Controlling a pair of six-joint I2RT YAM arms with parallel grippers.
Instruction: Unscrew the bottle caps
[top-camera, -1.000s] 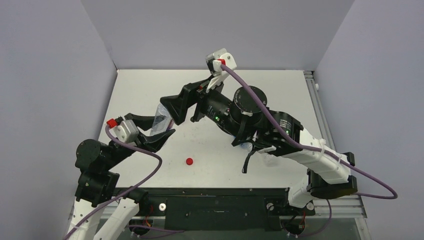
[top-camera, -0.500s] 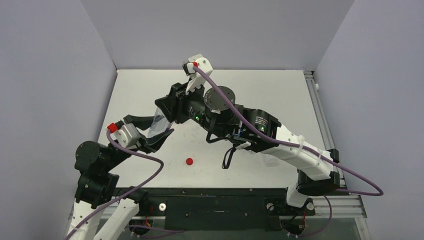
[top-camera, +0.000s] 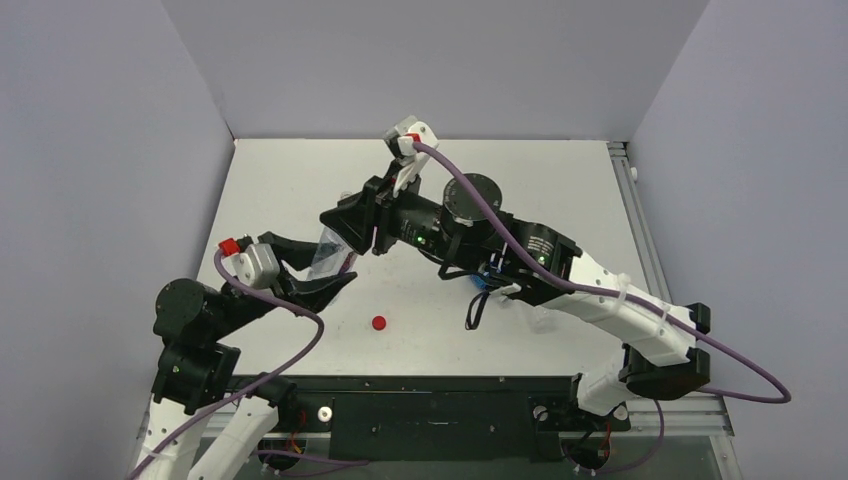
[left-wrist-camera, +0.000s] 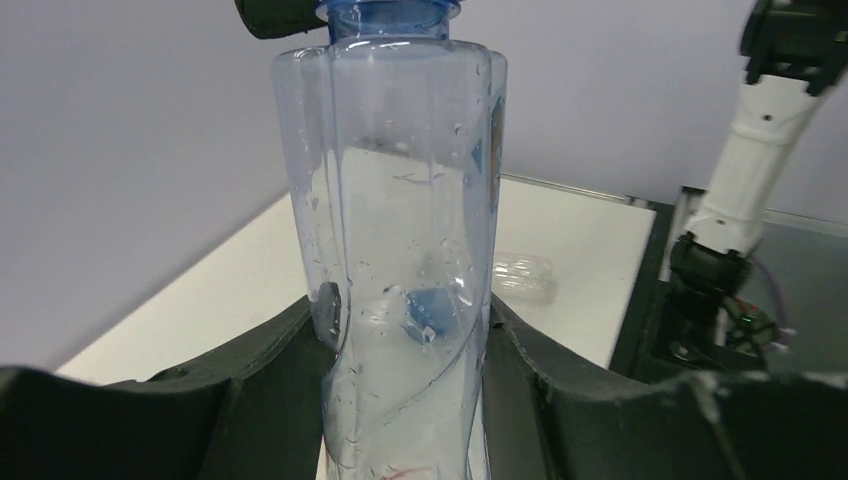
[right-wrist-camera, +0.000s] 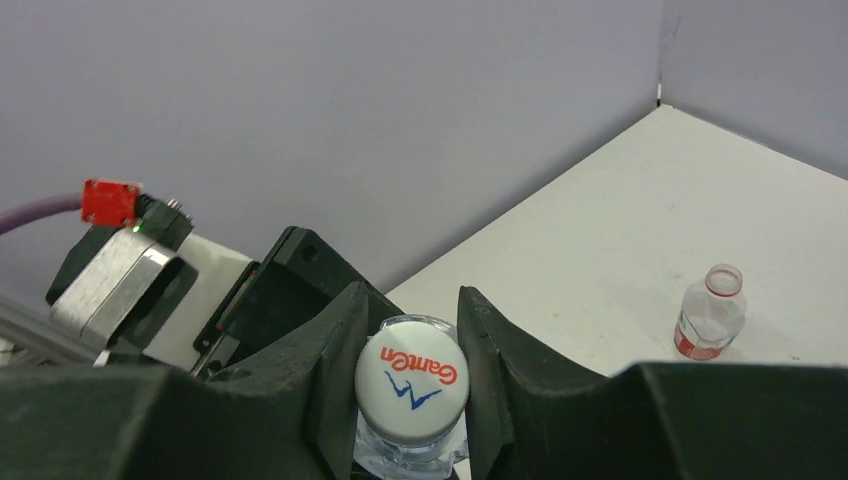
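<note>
My left gripper (left-wrist-camera: 405, 335) is shut on the lower body of a clear plastic bottle (left-wrist-camera: 400, 220) and holds it upright above the table. From above, the bottle (top-camera: 326, 250) sits between my two grippers. Its white bottle cap (right-wrist-camera: 411, 378), printed in red and blue, sits on the neck. My right gripper (right-wrist-camera: 411, 375) is shut on that cap, one black finger pressed against each side. In the top view the right gripper (top-camera: 345, 225) is over the bottle's top and the left gripper (top-camera: 315, 268) is below it. A loose red cap (top-camera: 378, 323) lies on the table.
An uncapped bottle with a red label (right-wrist-camera: 708, 315) stands on the white table. Another clear bottle (left-wrist-camera: 522, 278) lies on its side farther off. Something blue (top-camera: 487, 283) shows under my right arm. Purple-grey walls close in the left, back and right sides.
My right gripper was open beside the bottle's top a second ago and has shut on the white cap, with its wrist turning. The left gripper has kept its hold on the bottle.
</note>
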